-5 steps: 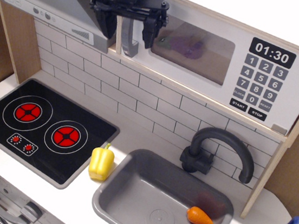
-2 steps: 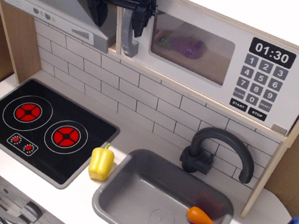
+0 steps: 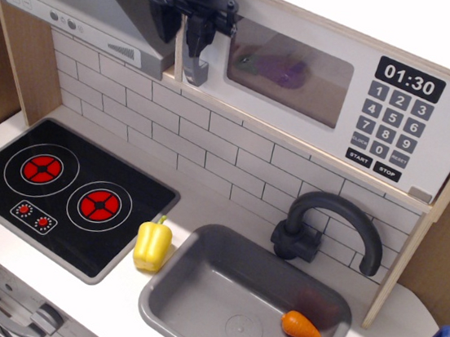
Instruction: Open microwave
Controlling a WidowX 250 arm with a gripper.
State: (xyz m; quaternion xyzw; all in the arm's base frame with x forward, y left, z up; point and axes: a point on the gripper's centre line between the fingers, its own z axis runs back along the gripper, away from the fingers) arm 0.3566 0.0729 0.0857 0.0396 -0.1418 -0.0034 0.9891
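Item: wide white wooden toy microwave (image 3: 334, 83), mounted high at the far right of the play kitchen, above the white brick-pattern tile wall (image 3: 211, 146). See-through window with a purple shape dimly visible inside; black "01:30" display (image 3: 410, 79) and dark number keypad on its right. Grey vertical bar handle (image 3: 194, 58) at the door's left edge.

Pincer: black robot pincer (image 3: 189, 24), at the upper part of the grey bar handle. Its fingers appear drawn close around the bar, seemingly gripping it, though contact is hard to confirm from this angle.

Task status: door looks flush with the box, not yet swung out. Judged stage: grasp made or nearly made; the pull to swing the door open remains.

Surface: white bench (image 3: 204, 207) carrying a black two-ring hob with red burners (image 3: 66, 190) at left, a yellow toy pepper (image 3: 152, 243) just beside the hob's right edge, a grey sink basin (image 3: 193, 296) at right holding an orange toy carrot (image 3: 302, 327), and a dark curved tap (image 3: 329, 226) behind the basin.

Surroundings: grey extractor hood with small buttons (image 3: 73, 2) left of the microwave; brown panels at both sides; a blue object at the near right corner, unidentified.
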